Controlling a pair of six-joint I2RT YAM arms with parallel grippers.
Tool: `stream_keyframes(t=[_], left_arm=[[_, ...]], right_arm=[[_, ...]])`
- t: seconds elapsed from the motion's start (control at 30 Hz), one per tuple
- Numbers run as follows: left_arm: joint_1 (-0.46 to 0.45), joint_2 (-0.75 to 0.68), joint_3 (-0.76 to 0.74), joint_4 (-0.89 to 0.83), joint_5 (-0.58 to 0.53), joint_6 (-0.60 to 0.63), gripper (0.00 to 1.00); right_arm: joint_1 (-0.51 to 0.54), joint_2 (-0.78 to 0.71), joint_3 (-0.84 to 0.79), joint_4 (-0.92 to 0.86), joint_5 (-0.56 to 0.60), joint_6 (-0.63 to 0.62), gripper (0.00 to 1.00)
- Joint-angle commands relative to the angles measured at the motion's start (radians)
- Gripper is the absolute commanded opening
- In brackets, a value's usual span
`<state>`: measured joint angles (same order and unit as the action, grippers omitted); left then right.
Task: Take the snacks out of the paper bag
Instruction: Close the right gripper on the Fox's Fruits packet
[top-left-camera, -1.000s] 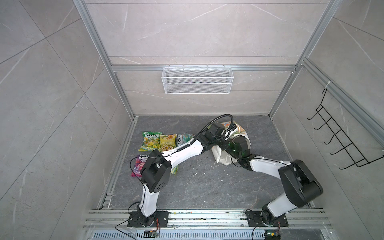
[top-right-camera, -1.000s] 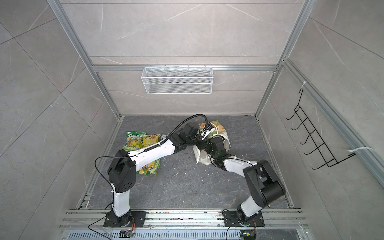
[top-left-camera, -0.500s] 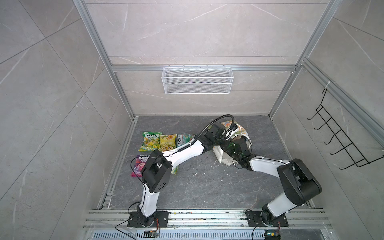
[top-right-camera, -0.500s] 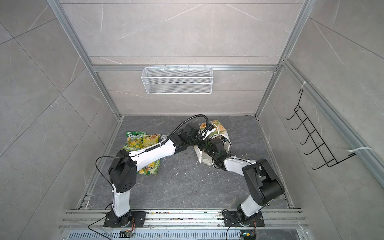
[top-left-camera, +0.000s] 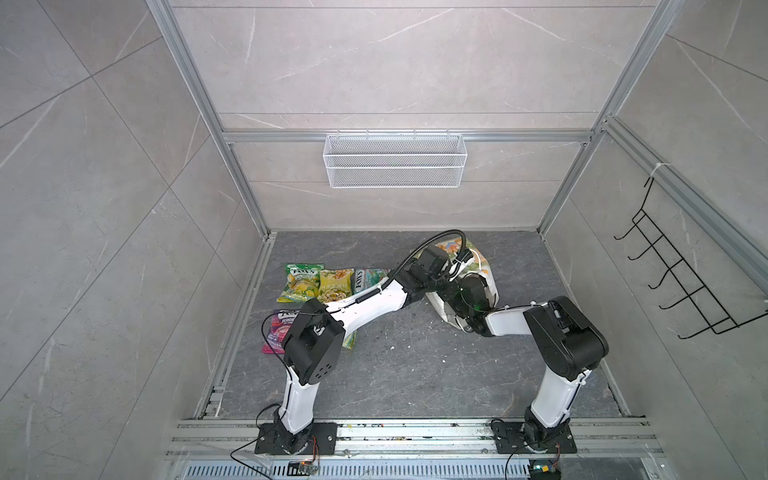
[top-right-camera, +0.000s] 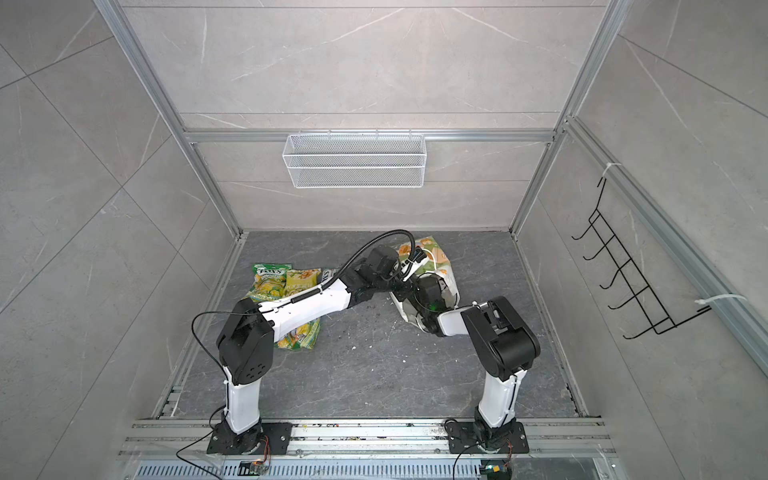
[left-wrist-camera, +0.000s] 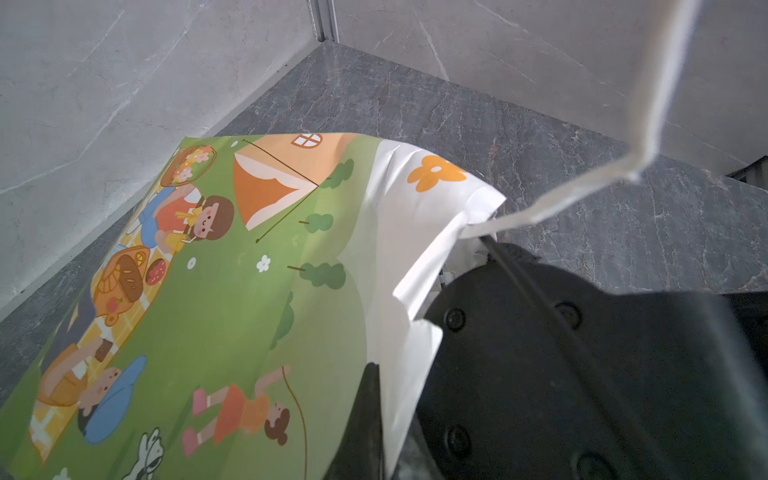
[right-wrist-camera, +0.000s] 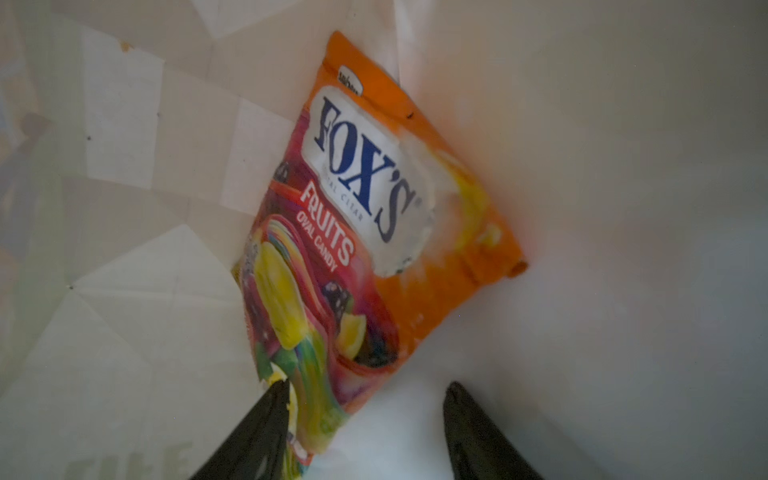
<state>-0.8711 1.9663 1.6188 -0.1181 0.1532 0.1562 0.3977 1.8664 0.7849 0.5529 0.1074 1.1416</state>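
- Currently the left gripper (left-wrist-camera: 380, 415) is clamping fully closed on the white rim of the paper bag (left-wrist-camera: 208, 291), propping its mouth open. The bag appears to be lying on its side on the grey floor (top-left-camera: 415, 374), right of centre in both top views.
- The right gripper (right-wrist-camera: 368, 419) is reaching inside the bag with its jaws standing well apart and gripping nothing. One jaw is overlapping the lower corner of the orange FOX'S Fruits packet (right-wrist-camera: 374, 208); the other is standing over bare paper.
- That packet is leaning against the bag's inner wall and another packet's edge is peeking out from beneath it.
- Outside, on the left of the floor, a green-yellow FOX'S packet (top-left-camera: 300, 282), a yellow packet (top-left-camera: 336, 284), a teal packet (top-left-camera: 368, 276) and a purple packet (top-left-camera: 282, 332) are lying near one another.
- Risk: closing from this position would likely catch only the glossy corner, so the packet could slip free during withdrawal.
- Risk: the jaw over bare paper could pinch the bag wall together with the packet, dragging or tearing the bag.
- Risk: both wrists are crowding the mouth, so pulling out could knock the left arm or snag the cord handle (left-wrist-camera: 582, 187).
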Motion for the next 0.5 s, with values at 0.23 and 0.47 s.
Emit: stream_keyframes(t=[0.23,0.47], left_arm=[[-0.028,-0.027,0.001,0.068,0.077,-0.001,0.00],[-0.028,-0.020,-0.001,0.072,0.060,0.002,0.00]], right_arm=[[-0.001,0.154,0.069,0.089,0.108,0.119,0.30],[-0.001,0.154,0.087,0.057,0.132,0.103,0.09]])
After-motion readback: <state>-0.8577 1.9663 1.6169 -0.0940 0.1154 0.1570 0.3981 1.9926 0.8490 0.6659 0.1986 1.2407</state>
